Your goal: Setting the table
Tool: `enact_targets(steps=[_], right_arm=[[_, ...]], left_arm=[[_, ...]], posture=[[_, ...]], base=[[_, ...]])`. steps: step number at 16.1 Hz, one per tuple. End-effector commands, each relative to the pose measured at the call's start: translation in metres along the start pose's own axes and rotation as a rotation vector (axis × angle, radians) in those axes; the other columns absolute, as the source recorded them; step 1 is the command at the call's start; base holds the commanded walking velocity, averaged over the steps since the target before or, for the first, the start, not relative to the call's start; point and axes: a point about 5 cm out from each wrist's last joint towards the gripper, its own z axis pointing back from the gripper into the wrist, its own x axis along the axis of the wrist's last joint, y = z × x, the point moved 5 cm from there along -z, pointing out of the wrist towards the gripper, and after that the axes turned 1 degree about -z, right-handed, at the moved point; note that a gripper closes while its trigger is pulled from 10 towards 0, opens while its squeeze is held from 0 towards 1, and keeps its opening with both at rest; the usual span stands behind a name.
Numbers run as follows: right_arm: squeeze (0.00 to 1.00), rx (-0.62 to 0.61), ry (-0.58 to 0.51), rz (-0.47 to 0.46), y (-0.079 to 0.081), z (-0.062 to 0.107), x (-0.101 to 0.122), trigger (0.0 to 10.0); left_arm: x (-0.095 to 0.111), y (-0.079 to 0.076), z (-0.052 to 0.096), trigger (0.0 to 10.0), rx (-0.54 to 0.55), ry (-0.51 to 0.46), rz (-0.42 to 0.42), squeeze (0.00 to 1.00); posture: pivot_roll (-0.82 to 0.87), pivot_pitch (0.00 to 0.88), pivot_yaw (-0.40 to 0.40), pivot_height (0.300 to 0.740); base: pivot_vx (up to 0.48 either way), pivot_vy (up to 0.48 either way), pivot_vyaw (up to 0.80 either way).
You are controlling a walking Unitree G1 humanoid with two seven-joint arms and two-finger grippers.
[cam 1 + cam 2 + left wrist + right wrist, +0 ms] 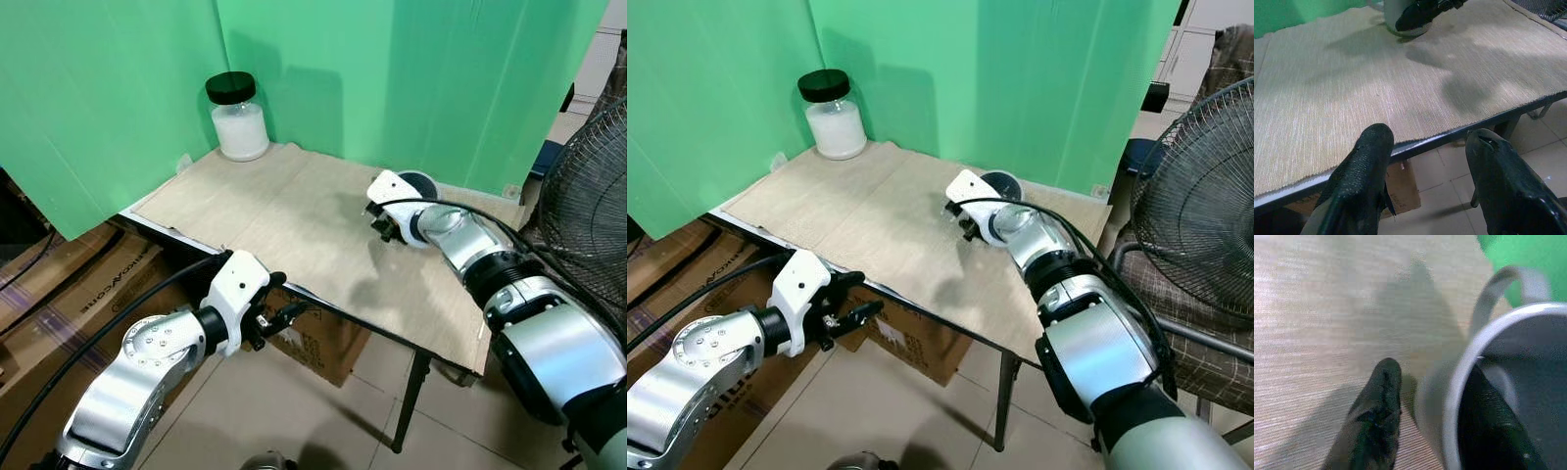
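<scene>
- Eye views: right gripper [384,227] is over the far side of the tan mat [294,220] on the table [446,357], at the cup [419,183]. A white jar w/ black lid [237,117] stands in the back corner by the green wall [118,88]. Left gripper [284,315] hangs low, just off the table's front edge.
- Left wrist view: fingers [1364,166] spread apart, holding nothing.
- Right wrist view: one finger [1376,421] outside the cup's wall, one inside; they stand open astride the rim.

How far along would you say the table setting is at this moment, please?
Done: a mat covers the table, and a jar stands at its far corner. In hand: the right gripper is open around the wall of a mug, one finger inside, with the mug resting on the mat. The left gripper hovers open at the near edge, holding nothing.
</scene>
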Motion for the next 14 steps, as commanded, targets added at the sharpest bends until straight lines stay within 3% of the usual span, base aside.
enact_targets(steps=[1, 11, 14], right_arm=[[0.0, 0.001, -0.025, 0.012, -0.004, 0.002, 0.011, 0.0], [0.0, -0.001, -0.054, 0.017, -0.008, 0.004, 0.02, 0.0], [0.0, -0.063, -0.191, -0.051, -0.032, 0.02, 0.037, 0.0]], left_arm=[[0.002, 0.003, 0.0, 10.0, 0.003, 0.004, -0.02, 0.0], [0.003, 0.005, -0.007, 10.0, 0.001, -0.006, -0.027, 0.0], [0.008, 0.002, -0.011, 10.0, -0.013, -0.026, -0.036, 0.0]], posture=[[0.07, 0.0, 0.107, 0.74], [0.04, 0.0, 0.117, 0.74], [0.04, 0.0, 0.099, 0.74]], base=[[0.0, 0.0, 0.0], [0.0, 0.0, 0.0], [0.0, 0.0, 0.0]])
